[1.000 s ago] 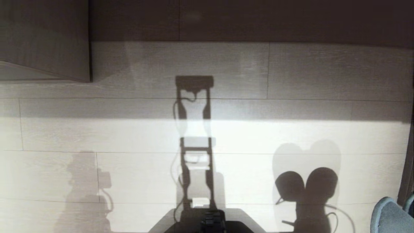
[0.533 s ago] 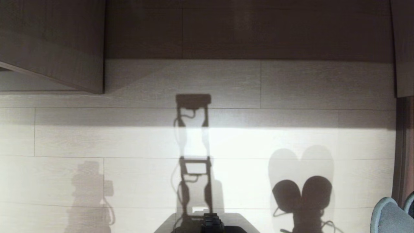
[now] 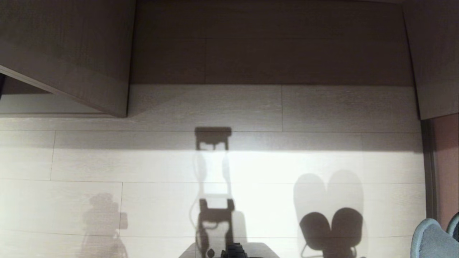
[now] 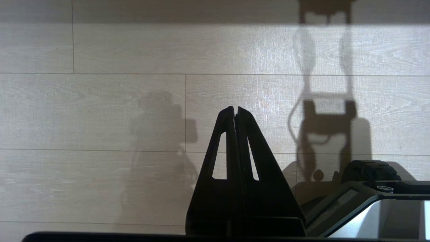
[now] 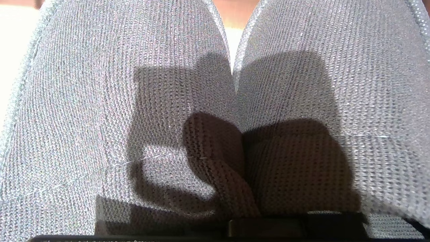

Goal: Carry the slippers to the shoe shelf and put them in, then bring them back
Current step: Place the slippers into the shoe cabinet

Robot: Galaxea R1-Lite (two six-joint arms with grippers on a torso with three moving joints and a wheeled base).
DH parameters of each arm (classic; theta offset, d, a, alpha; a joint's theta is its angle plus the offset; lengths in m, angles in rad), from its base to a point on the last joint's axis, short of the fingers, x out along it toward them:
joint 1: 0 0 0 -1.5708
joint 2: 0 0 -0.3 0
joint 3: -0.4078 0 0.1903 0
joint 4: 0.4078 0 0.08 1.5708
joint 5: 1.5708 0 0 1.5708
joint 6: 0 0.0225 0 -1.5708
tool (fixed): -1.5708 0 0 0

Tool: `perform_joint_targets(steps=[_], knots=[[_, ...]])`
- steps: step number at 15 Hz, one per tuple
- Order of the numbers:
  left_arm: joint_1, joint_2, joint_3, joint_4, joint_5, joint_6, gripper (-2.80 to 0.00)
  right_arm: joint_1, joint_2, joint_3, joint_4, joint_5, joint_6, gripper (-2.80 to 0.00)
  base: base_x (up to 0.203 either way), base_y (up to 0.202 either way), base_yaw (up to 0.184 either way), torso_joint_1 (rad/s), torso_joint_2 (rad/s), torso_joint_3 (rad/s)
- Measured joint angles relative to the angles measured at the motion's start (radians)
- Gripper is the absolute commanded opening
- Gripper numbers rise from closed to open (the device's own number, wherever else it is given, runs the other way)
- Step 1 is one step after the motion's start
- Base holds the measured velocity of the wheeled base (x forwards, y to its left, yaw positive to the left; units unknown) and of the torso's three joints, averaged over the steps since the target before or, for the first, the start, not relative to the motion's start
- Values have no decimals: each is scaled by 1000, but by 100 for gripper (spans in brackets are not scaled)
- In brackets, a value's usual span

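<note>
The right gripper is clamped on the slippers [image 5: 215, 111]; its fingers are hidden under the cloth in the right wrist view, where the two grey-blue knit toes fill the frame side by side, touching along their inner edges, their long axes running away from the wrist. In the head view only a pale-rimmed curve of the slippers [image 3: 430, 238] shows at about 4 o'clock, at the frame's edge, and their heart-shaped shadow [image 3: 331, 224] lies on the floor [image 3: 143, 165] at about 5 o'clock.

The left gripper [image 4: 235, 109] hangs low over the pale plank floor, its two black fingers pressed together tip to tip, holding nothing.

The shoe shelf [image 3: 71, 71], of taupe wood, stands at about 10 o'clock, its corner jutting out; shadowed plank floor spans 12 o'clock. The robot's base [image 3: 233, 251] shows at 6 o'clock.
</note>
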Motion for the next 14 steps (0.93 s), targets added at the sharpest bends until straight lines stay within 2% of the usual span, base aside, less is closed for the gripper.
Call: perform_joint_targets(steps=[14], knots=[[0,0,0,0,0,-1,-280,0,1,0,0,0,0,-280,0,0,0,2,2,202]])
